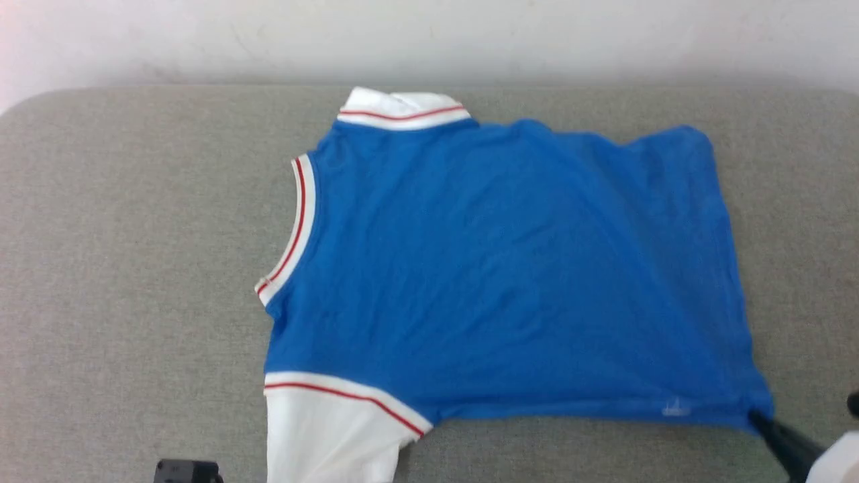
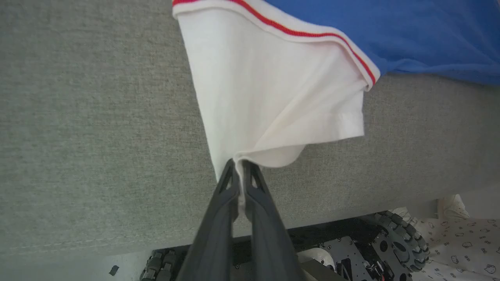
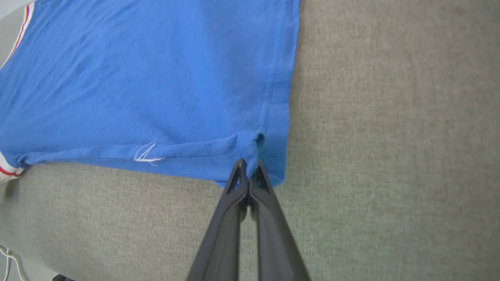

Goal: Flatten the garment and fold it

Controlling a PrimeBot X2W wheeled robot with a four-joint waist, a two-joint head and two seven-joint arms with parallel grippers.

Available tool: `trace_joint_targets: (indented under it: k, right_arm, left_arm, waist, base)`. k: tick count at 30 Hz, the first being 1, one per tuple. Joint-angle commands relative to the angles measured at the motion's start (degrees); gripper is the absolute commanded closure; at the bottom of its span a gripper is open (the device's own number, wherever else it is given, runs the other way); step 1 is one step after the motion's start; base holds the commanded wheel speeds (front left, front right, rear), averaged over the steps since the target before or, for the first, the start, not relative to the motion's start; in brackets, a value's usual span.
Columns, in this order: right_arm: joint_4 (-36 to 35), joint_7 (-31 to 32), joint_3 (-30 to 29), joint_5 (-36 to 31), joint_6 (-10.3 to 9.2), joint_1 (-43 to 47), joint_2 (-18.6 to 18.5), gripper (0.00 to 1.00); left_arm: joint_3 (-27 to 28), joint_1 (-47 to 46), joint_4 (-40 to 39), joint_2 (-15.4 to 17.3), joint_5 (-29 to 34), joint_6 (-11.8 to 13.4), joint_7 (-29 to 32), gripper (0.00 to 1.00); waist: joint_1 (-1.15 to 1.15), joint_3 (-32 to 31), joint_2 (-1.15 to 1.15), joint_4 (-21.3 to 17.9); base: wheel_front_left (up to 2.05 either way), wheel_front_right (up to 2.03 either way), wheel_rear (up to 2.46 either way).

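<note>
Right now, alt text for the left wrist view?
The left gripper, jaws shut, pinches the hem of the white sleeve of a blue jersey T-shirt lying on a grey fabric surface. Red-and-white trim joins sleeve to body; the robot's wheeled base shows below the surface's edge.

The garment (image 1: pixel 510 268) is soft knit cloth, matt and smooth, faintly creased. Its white sleeve (image 2: pixel 273 97) is the same thin cloth. The counter (image 1: pixel 134 268) is covered in a coarse woven grey fabric, matt and slightly rough. My left gripper (image 2: pixel 240 164) and right gripper (image 3: pixel 249 166) look like dark, matt plastic.
</note>
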Motion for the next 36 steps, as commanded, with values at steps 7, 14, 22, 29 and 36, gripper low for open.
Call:
trace_joint_targets:
  k: [7, 14, 22, 29, 36]
  right_arm:
    - [-0.15, 10.28, -0.76, 2.74, -0.04, 8.95, -0.32, 1.00]
    - [-3.80, 18.43, -3.43, 4.17, -0.04, 14.69, 1.46, 1.00]
    - [-8.12, 15.20, -7.09, 1.46, -0.04, 12.66, 2.78, 1.00]
    - [-8.93, 10.54, -6.75, -1.03, -0.04, 5.51, 1.54, 1.00]
    - [-6.66, 7.61, -3.55, -2.28, -0.04, -2.79, -0.32, 1.00]
  left_arm:
    - [-0.67, 5.60, -1.28, 0.78, -4.10, 0.87, 2.61, 1.00]
    - [0.34, 10.68, -4.17, 2.11, -7.81, 0.76, 3.37, 1.00]
    - [5.24, 6.45, -7.62, 4.33, -1.72, 0.95, -3.66, 1.00]
    - [4.20, -8.25, -5.42, 2.26, 6.09, -2.29, -8.14, 1.00]
    - [1.38, -22.12, 2.04, -1.31, 10.31, -6.19, -9.53, 1.00]
  waist:
    - [0.01, -4.92, 0.00, 0.90]
    - [0.01, -7.83, 0.00, 1.41]
    - [0.01, -6.95, 0.00, 2.00]
    - [0.01, -2.87, 0.00, 1.12]
    - [0.01, 3.65, 0.00, -0.85]
  base:
    - [0.00, 0.00, 0.00]
    - [0.00, 0.00, 0.00]
    - [0.00, 0.00, 0.00]
    - [0.00, 0.00, 0.00]
    - [0.00, 0.00, 0.00]
